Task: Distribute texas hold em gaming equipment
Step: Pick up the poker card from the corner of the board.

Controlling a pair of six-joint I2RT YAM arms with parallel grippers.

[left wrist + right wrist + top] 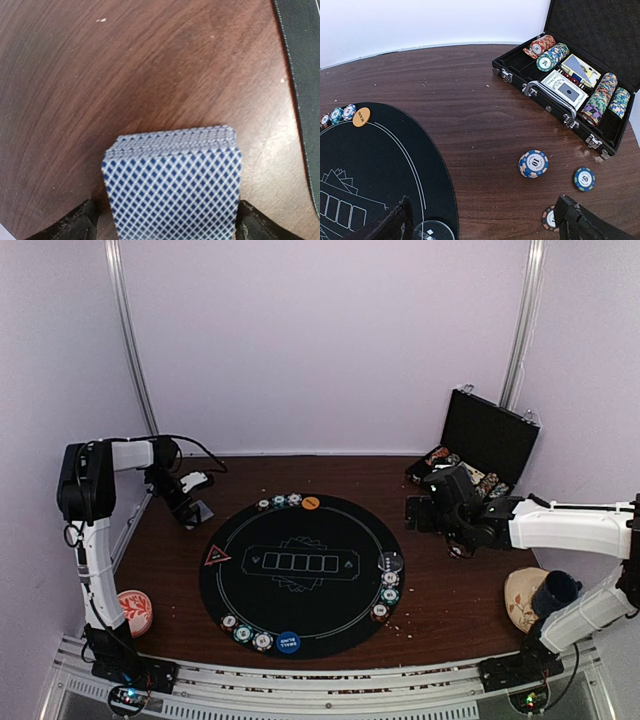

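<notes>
Jaws spread on both, left flanking card deck (172,185), right above loose chips (533,163), open case (555,95) beyond

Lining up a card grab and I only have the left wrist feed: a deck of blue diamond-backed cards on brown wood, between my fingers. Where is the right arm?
Observer: The right gripper hangs open over the table, between the round black mat and the open black hard-shell chip case.
Operator: Any cards on the mat?
Observer: None. There are small round striped poker chips, in groups at its far, right and near rims.
Operator: Any marker out there?
Observer: A red triangle marker lies on the mat's left side.
</notes>
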